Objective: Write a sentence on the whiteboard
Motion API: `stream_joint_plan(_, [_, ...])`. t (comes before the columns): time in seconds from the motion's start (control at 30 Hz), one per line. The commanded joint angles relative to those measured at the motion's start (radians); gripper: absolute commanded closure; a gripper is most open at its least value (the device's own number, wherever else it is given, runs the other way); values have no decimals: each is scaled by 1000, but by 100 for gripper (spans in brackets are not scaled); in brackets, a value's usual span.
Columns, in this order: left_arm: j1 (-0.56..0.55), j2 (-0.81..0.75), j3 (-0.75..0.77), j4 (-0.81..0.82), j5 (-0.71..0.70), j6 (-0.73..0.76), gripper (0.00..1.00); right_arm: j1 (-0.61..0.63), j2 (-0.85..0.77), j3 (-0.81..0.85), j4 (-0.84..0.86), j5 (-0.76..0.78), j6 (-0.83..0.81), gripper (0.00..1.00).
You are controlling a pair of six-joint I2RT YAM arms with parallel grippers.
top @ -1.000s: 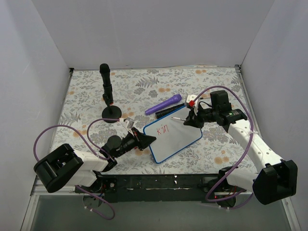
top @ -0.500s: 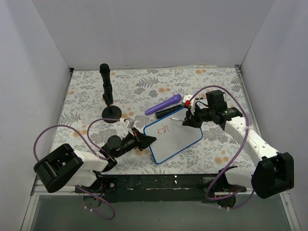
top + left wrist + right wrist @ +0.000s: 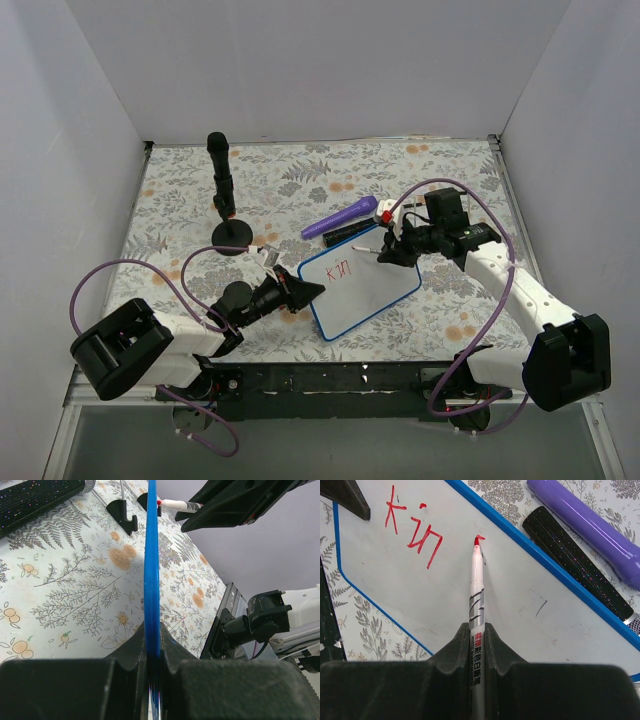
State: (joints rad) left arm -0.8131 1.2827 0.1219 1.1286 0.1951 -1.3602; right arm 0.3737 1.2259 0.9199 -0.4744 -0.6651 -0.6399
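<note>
The whiteboard (image 3: 365, 290), white with a thin blue frame, lies at an angle on the floral mat. My left gripper (image 3: 306, 292) is shut on its left edge; the left wrist view shows the blue frame (image 3: 151, 570) edge-on between the jaws of my left gripper (image 3: 153, 640). My right gripper (image 3: 477, 635) is shut on a white marker (image 3: 477, 595) with a red tip (image 3: 478, 540) at the board's surface (image 3: 520, 605). The sentence (image 3: 415, 525) shows as red letters "Kin", left of the tip. From above, my right gripper (image 3: 396, 250) hangs over the board's upper right corner.
A purple marker (image 3: 340, 216) and a black glittery stick (image 3: 352, 232) lie just beyond the board's far edge, close to my right gripper. A black upright stand (image 3: 222, 195) on a round base is at the back left. White walls close in the mat.
My right gripper has shifted a little to the left with the marker, closer to the red letters. The left gripper and the board have stayed put.
</note>
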Motion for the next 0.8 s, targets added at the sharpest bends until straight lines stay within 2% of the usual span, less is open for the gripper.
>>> stream_joint_plan(0.0, [-3,-28,5,46,10,27,100,4,-16,-18,-49,28,-46,99])
stream_joint_plan(0.37, [-3,-20,5,53,9,23,100,2,-45,-67,-121,19,-106,99])
stream_joint_plan(0.77, [-3,-10,9,59,18,23,100,5,-13,28,-30,2,-10,99])
